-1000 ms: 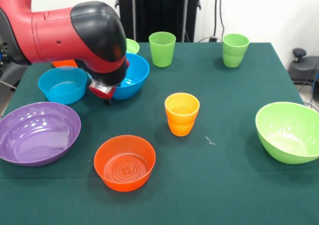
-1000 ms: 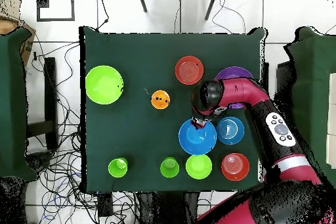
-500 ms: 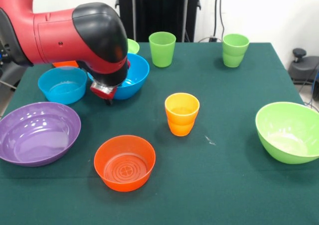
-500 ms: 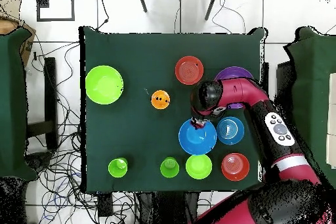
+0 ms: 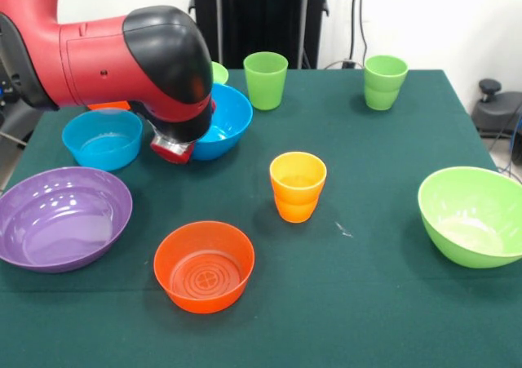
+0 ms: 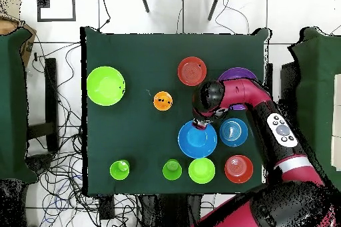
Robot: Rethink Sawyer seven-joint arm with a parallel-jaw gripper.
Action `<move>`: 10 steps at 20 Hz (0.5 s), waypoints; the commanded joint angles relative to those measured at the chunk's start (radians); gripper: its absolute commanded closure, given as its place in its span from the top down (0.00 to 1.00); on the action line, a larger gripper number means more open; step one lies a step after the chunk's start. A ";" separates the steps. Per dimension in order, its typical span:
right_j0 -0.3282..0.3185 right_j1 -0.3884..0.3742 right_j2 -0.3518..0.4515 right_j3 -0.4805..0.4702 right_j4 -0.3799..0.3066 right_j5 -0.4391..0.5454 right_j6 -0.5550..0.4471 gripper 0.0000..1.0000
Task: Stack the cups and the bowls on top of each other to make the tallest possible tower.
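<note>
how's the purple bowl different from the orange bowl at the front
The purple bowl is wider and shallower; the orange bowl is smaller, with steeper sides. The orange bowl shows raised rings on its inner bottom, while the purple bowl's inside looks smooth. The purple bowl sits at the table's edge, the orange bowl further in. Both are glossy, upright, empty and unstacked.

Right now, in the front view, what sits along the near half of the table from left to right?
purple bowl → orange bowl → orange cup → lime green bowl
</note>
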 commanded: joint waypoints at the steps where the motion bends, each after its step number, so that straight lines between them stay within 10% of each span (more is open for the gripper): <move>1: 0.038 0.017 -0.039 -0.058 -0.040 -0.060 -0.120 0.00; 10: 0.048 0.019 -0.036 -0.064 -0.035 -0.049 -0.116 0.00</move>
